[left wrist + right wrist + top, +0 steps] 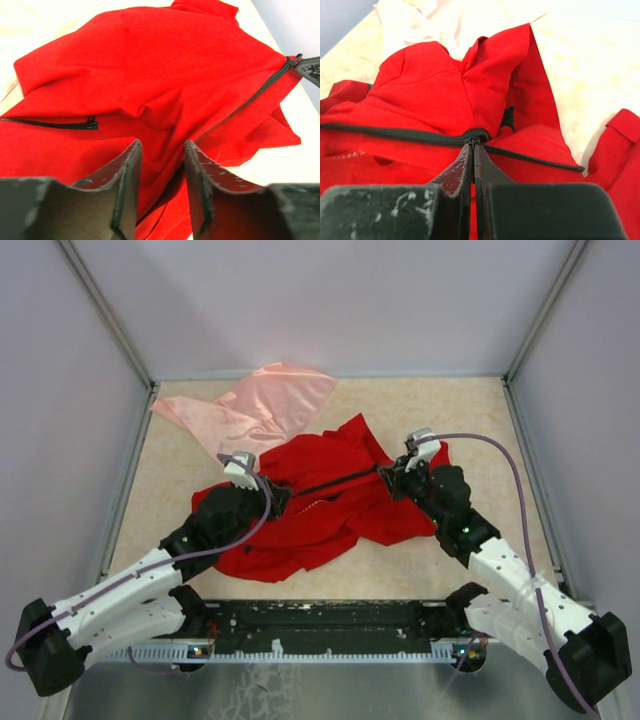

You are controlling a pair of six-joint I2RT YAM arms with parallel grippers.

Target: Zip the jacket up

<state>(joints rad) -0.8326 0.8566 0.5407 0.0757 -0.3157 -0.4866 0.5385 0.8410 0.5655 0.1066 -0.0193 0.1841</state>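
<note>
The red jacket (320, 515) lies crumpled mid-table, and its black front zipper (335, 483) is stretched straight between my two grippers. My left gripper (275, 498) is at the zipper's left end. In the left wrist view its fingers (161, 150) stand narrowly apart with a fold of the jacket (150, 65) between them, and the zipper (250, 97) runs off to the upper right. My right gripper (390, 478) is at the zipper's right end. In its wrist view the gripper (473, 145) is shut on the zipper slider, with closed zipper (395, 134) to the left.
A pale pink shiny cloth (265, 405) lies behind the jacket at the back left. A dark pocket zip (55, 124) shows on the jacket. Grey walls enclose the beige table (470, 420) on three sides. A black rail (330, 625) runs along the near edge.
</note>
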